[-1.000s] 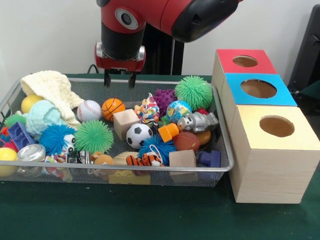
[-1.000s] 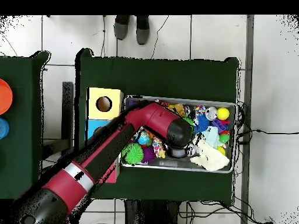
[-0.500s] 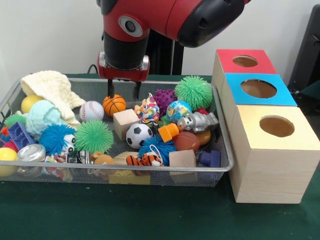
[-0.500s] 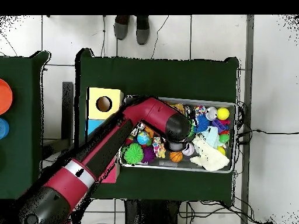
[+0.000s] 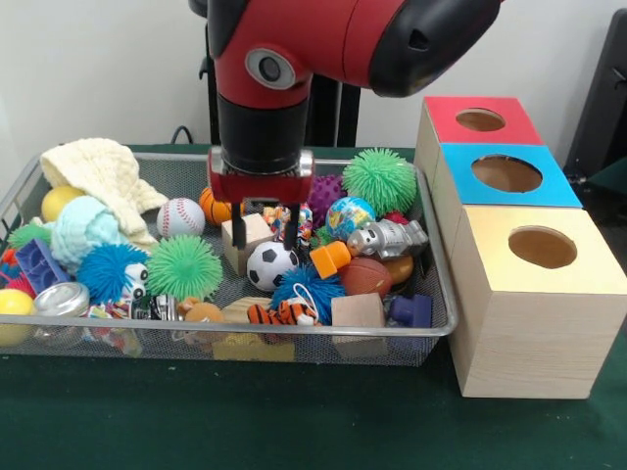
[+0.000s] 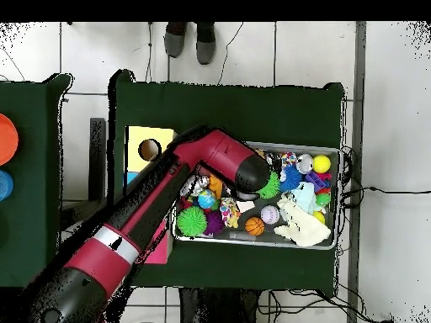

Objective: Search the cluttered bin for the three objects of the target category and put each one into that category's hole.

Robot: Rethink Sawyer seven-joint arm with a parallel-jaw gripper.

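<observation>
The cluttered bin [image 5: 245, 329] is a silver wire-mesh basket full of toys; it also shows in the overhead view [image 6: 337, 195]. My gripper [image 5: 264, 227] is open and hangs low in the bin's middle. Its fingers [image 5: 238, 219] straddle a wooden block [image 5: 253, 233] and the edge of a colourful patterned toy [image 5: 305, 221], just behind a soccer ball [image 5: 271, 265]. I cannot tell if they touch. An orange basketball [image 5: 209, 207] and a baseball [image 5: 176, 217] lie to the left. Three boxes with round holes stand at the right: red [image 5: 480, 119], blue [image 5: 507, 174], yellow [image 5: 542, 249]. In the overhead view the arm [image 6: 244, 172] hides the gripper.
Also in the bin: green spiky balls [image 5: 183, 266] [image 5: 380, 179], a purple spiky ball [image 5: 323, 193], a globe ball [image 5: 350, 215], a silver robot toy [image 5: 388, 238], a brown football [image 5: 365, 277], a cream knit cloth [image 5: 98, 171]. A person's feet [image 6: 189, 39] show beyond the table.
My gripper has moved from the bin's far rim, past the basketball, toward the camera and lower, and now sits open over the wooden block. The basketball and baseball have shifted slightly; the other toys have not moved.
</observation>
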